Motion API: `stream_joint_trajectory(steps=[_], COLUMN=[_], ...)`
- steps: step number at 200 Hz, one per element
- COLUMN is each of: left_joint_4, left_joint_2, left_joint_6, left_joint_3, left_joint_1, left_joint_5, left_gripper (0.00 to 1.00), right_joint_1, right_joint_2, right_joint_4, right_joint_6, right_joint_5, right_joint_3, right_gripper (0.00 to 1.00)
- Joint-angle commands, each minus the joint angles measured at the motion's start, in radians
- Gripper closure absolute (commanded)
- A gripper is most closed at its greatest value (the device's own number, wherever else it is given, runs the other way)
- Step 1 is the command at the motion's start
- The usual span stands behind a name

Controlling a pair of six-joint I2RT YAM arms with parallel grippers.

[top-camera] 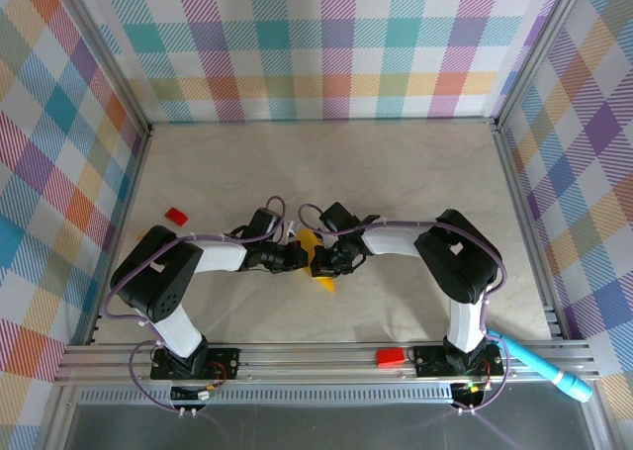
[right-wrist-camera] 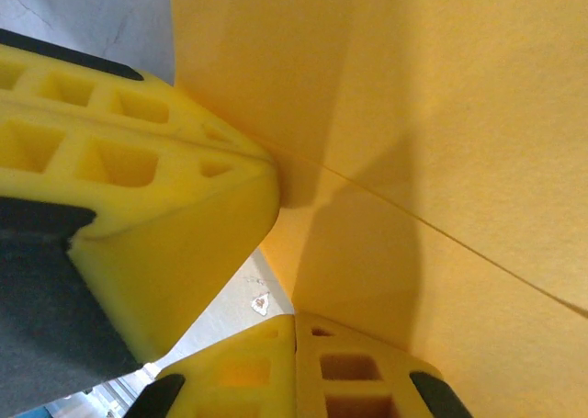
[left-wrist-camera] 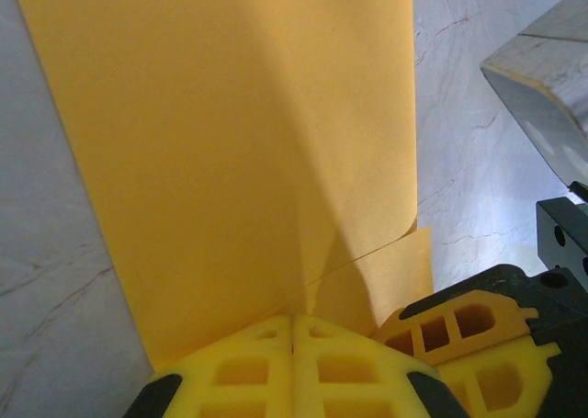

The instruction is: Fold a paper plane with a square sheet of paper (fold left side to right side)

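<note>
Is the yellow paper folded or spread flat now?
Folded, at least partly: the yellow paper shows one layer's edge lying over another in the left wrist view.

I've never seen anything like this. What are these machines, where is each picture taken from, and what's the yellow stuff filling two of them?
These are two robot arms bolted at the near edge of a table. One picture looks down from above and behind them. The other two come from small cameras on the wrists, so the chunky yellow pieces at the bottom are that arm's own fingers. The left hand and right hand are both closed and meet tip to tip at a yellow-orange sheet of paper, which already shows a crease. Whether they pinch it or only press on it, I cannot tell. Nearby lie a red block, a second red block by the right arm's base, and a light blue pen-like cylinder.
</note>
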Motion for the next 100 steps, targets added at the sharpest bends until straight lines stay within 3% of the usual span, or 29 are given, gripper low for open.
stream_joint_trajectory(steps=[1, 100], left_joint_4=[-0.056, -0.053], left_joint_2=[0.028, 0.044], left_joint_6=[0.0, -0.003], left_joint_3=[-0.033, -0.033], left_joint_1=[-0.005, 0.004], left_joint_5=[-0.038, -0.04], left_gripper=[1.0, 1.0], right_joint_1=[-0.003, 0.0], right_joint_2=[-0.002, -0.111], right_joint_4=[-0.042, -0.118], right_joint_6=[0.001, 0.009], right_joint_5=[0.013, 0.012], right_joint_3=[-0.01, -0.145], right_gripper=[1.0, 1.0])
